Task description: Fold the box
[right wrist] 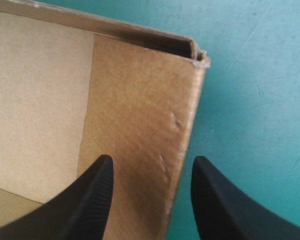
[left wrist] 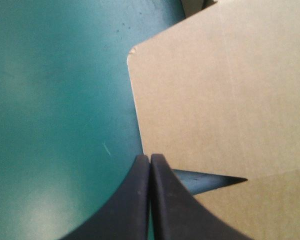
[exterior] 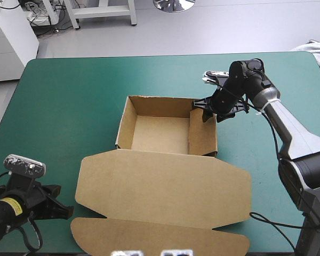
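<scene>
The brown box (exterior: 161, 134) stands as an open tray in the middle of the table, its walls raised. Its lid (exterior: 165, 186) lies flat toward the near edge. My right gripper (exterior: 205, 110) is open at the tray's far right corner. In the right wrist view the gripper (right wrist: 152, 162) straddles the right wall (right wrist: 140, 105), one finger inside the tray and one over the teal-green cover. My left gripper (exterior: 64, 210) is shut and raised at the near left. Its tip (left wrist: 150, 157) sits just beside the lid's left edge (left wrist: 215, 100), holding nothing.
A pale cloth (exterior: 319, 53) lies at the table's far right corner. Bare teal-green cover (exterior: 64, 117) stretches left of the tray and beyond its far wall.
</scene>
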Controlling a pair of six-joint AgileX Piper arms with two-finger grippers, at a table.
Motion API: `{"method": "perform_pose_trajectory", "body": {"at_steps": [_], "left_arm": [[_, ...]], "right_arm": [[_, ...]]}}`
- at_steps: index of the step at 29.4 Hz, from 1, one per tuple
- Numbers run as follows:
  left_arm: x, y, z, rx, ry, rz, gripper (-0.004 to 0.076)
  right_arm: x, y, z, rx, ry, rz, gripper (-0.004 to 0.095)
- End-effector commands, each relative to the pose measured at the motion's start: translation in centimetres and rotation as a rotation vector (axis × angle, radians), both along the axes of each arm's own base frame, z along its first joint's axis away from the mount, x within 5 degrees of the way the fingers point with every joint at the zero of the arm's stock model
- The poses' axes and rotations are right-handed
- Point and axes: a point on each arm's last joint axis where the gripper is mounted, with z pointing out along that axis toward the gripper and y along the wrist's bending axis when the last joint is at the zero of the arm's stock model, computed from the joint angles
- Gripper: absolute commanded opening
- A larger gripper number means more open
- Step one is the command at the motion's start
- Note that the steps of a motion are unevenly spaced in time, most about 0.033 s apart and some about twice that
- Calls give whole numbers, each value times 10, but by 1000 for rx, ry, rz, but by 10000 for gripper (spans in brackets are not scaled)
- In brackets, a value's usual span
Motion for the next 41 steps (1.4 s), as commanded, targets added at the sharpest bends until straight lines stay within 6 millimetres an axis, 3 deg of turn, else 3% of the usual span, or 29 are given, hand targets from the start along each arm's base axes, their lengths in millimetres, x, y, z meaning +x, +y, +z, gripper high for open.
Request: {"method": "perform_pose_trajectory", "body": {"at_steps": [1, 3, 5, 7, 11, 16, 21, 25, 29, 36, 41], "left_arm": [[-6, 1, -1, -50, -67, 7, -10], [-10, 3, -7, -53, -66, 7, -10], [-14, 4, -11, -51, -60, 7, -10], [-15, 4, -13, -54, -51, 14, -10], [-16, 5, -13, -56, -55, 18, -10], [-16, 5, -15, -48, -49, 21, -10], [-16, 5, -15, -48, -49, 21, -10], [-16, 5, -15, -48, -49, 21, -10], [-16, 5, -15, -48, -49, 21, -10], [-16, 5, -15, -48, -49, 21, -10], [-15, 5, -15, -47, -51, 21, -10]], "right_arm": [[-7, 0, 13, 37, -7, 15, 428], [-8, 0, 0, 32, 34, 25, 378], [-10, 0, -11, 21, 70, 31, 250], [-11, -1, -16, 8, 80, 40, 130], [-11, -2, -15, 4, 61, 50, -19], [-10, -4, 6, 13, -33, 45, -17], [-6, -21, 53, 10, -168, 14, -17], [-4, -53, 98, 20, -305, -78, -17], [-8, -97, 123, -28, -388, -197, -17], [-22, -183, 143, -105, -445, -388, -17], [-39, -244, 143, -208, -436, -511, -17]]}}
